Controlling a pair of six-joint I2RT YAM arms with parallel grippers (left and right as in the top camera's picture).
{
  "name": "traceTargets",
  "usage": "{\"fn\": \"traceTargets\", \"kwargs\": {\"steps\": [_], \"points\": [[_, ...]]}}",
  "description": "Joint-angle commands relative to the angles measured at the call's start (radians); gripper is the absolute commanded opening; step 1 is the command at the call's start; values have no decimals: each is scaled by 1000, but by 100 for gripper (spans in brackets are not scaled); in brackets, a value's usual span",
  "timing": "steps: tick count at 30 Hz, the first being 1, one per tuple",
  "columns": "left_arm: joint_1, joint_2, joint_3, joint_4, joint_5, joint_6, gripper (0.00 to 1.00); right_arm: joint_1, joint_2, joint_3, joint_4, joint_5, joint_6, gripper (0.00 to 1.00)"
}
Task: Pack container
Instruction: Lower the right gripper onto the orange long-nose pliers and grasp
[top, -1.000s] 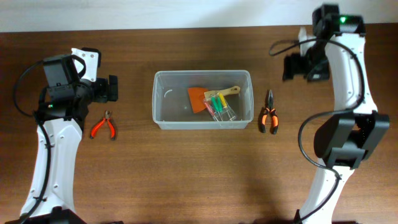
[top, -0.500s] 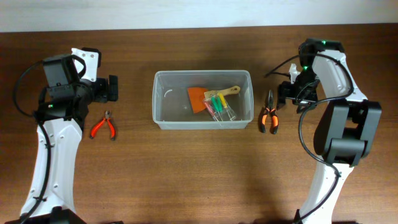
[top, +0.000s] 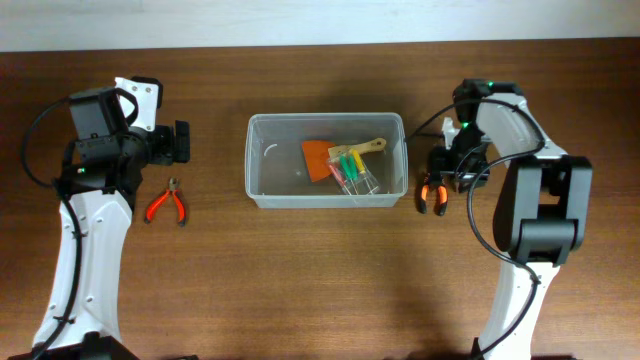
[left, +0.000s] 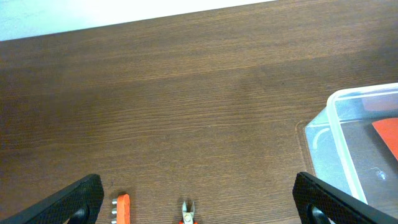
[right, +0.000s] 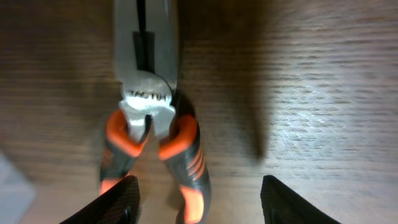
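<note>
The container (top: 260, 170), a clear plastic bin, stands mid-table and holds an orange scraper (top: 318, 160) and a small case of coloured bits (top: 352, 167). Its corner (left: 348, 134) shows in the left wrist view. To its right lie orange-and-black pliers (top: 433, 195). My right gripper (top: 441, 172) hangs low over them, open. In the right wrist view, the pliers (right: 149, 118) have one handle between the fingertips of that gripper (right: 199, 202), the other by the left finger. My left gripper (top: 180, 143) is wide open and holds nothing, above small red pliers (top: 167, 204).
In the left wrist view, the red pliers' tip (left: 186, 213) and an orange bit holder (left: 122, 207) lie between the fingertips of the left gripper (left: 199, 202). Bare wood lies in front of the container and around both arms.
My right arm has swung in from the back right and come down over the orange-and-black pliers, its jaws narrowing. The left arm has not moved.
</note>
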Motion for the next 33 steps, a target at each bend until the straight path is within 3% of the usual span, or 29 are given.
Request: {"fn": "traceTargets", "kwargs": {"steps": [1,16,24,30,33], "points": [[3,9,20,2,11,9,99,6,-11,-47,30,47,29,63],[3,9,20,2,11,9,99,3,-11,-172,206,50,29,54],[3,9,20,2,11,9,99,3,-11,-172,216,50,29,39],[3,9,20,2,11,9,99,3,-11,-172,216,50,29,37],[3,9,20,2,11,9,99,3,-11,-172,216,50,25,30]]}}
